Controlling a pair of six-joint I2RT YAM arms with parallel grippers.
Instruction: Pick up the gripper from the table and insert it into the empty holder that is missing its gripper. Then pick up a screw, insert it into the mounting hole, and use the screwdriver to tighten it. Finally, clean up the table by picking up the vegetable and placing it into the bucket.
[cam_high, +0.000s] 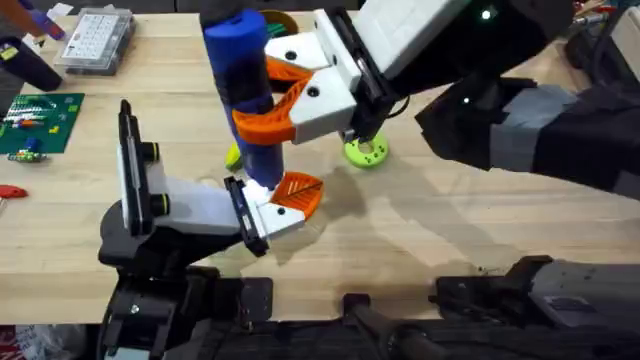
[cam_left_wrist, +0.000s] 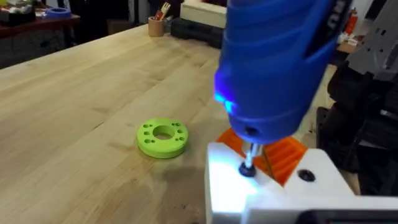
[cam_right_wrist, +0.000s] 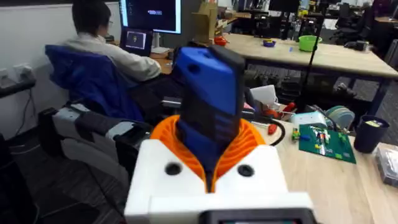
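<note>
Screwdriver (cam_high: 243, 90), blue and upright at upper centre of the overhead frame, is clenched between the right gripper (cam_high: 285, 95)'s orange pads. Its dark tip presses into the white, orange-tipped gripper (cam_high: 290, 200) seated on the holder (cam_high: 243, 215) below. A lime-green disc (cam_high: 366, 152) lies beside them on the wooden table (cam_high: 450, 230). Left gripper: cannot tell.

Lime-green round disc with holes (cam_high: 366, 152) lies flat on the wooden table (cam_high: 450, 230). Green circuit board (cam_high: 38, 124) rests near the table's far left edge; a clear compartment box (cam_high: 95, 40) sits beyond it at the far corner
</note>
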